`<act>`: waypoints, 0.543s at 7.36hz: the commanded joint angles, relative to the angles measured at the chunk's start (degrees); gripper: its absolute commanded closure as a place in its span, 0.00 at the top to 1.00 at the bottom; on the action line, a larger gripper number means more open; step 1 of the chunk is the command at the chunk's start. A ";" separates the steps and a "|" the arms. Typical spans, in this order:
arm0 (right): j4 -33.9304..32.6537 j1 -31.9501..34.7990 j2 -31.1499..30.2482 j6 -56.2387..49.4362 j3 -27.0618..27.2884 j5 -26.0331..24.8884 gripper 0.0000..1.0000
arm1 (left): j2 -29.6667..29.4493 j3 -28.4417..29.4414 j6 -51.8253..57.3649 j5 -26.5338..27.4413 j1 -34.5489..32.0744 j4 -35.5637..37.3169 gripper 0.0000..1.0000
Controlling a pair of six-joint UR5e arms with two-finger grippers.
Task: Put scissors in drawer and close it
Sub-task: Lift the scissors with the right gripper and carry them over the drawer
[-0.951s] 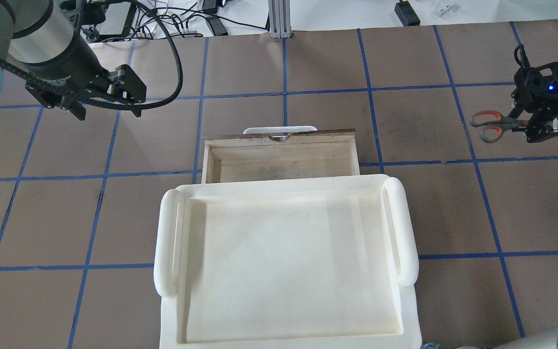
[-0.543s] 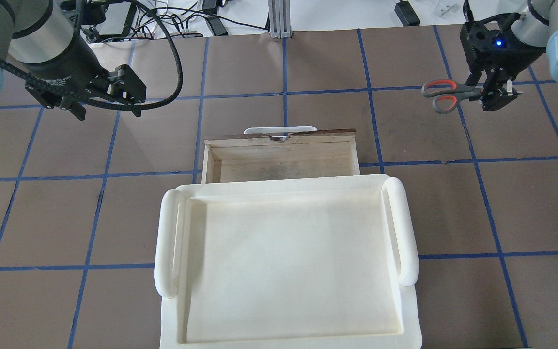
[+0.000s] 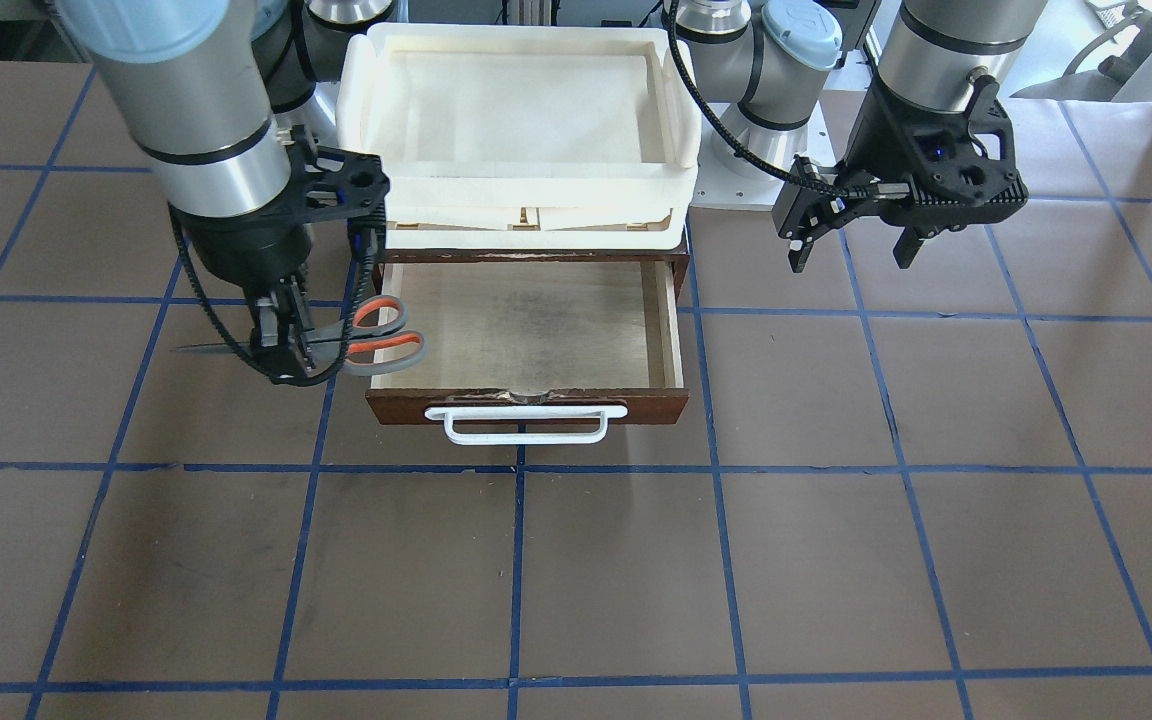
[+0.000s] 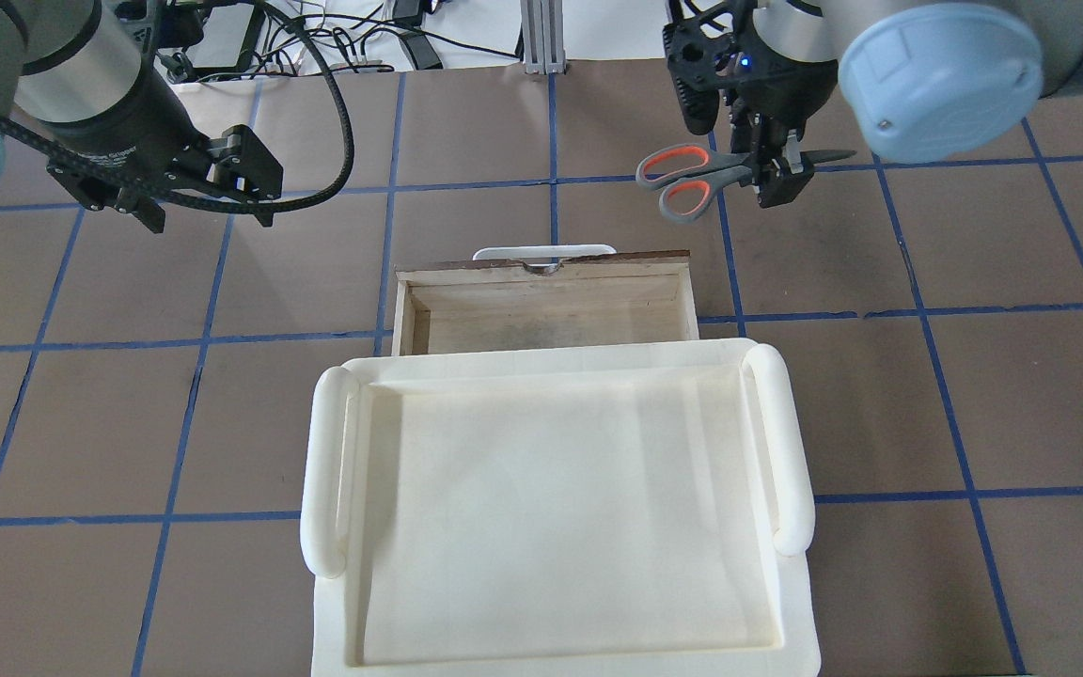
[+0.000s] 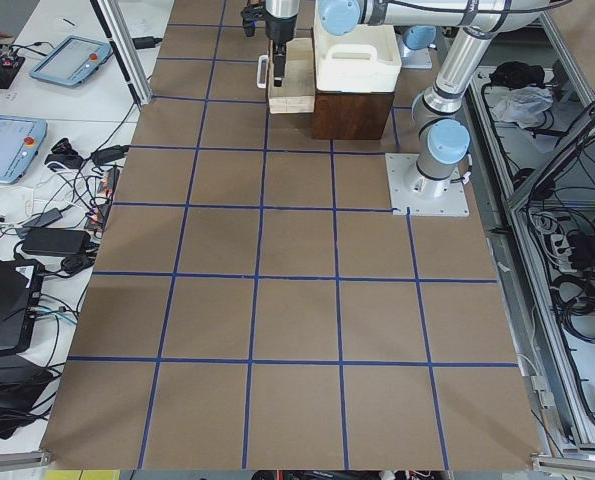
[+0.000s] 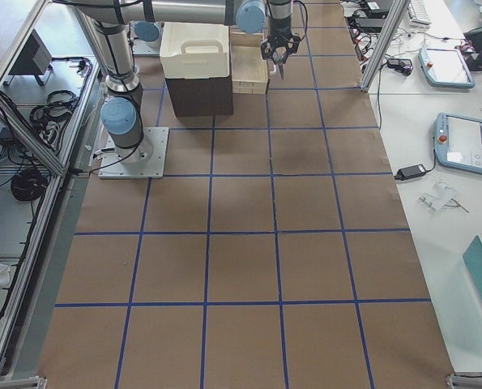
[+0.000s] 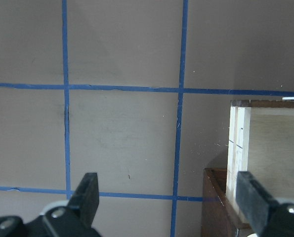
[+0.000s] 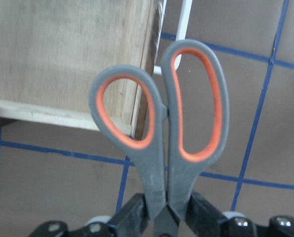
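the right gripper [image 3: 281, 350] is clamping the scissors [image 8: 159, 163] at the shank just behind the handle loops, with both jaws pressing on the closed pair. the scissors are hanging in the air, not resting on anything. their exact height cannot be told.

the drawer [image 3: 526, 325] is standing pulled out from under the cream tray [image 4: 551, 360], near the robot-side edge of the tabletop. its white bar handle is facing the operators' edge and its plywood floor is showing bare.

key relation: the long axis of the scissors is running parallel to the drawer front. the handle loops are pointing toward the drawer and the blades toward the tabletop edge on the robot's right. in the front-facing view the loops are overlapping the drawer's right side wall, while the gripper itself is sitting just outside that wall. the drawer interior is therefore lying toward the robot's left from the gripper, so the coming move is likely calling for a short sideways shift before release.

the left gripper [image 3: 851, 262] is hovering wide open and holding nothing, apart from the drawer on its other side. the right arm is the nearer one for placing.
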 commanded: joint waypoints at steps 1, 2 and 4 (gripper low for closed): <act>0.10 7.69 1.11 4.25 -0.34 0.07 0.08 | 0.03 0.00 -0.02 0.00 0.06 0.00 1.00; 0.36 10.59 2.51 8.70 -0.26 -0.11 0.08 | 0.03 0.00 -0.02 0.00 0.06 -0.09 1.00; -0.69 14.74 5.50 11.37 0.01 -0.12 0.08 | 0.03 0.00 -0.02 0.00 0.06 -0.09 1.00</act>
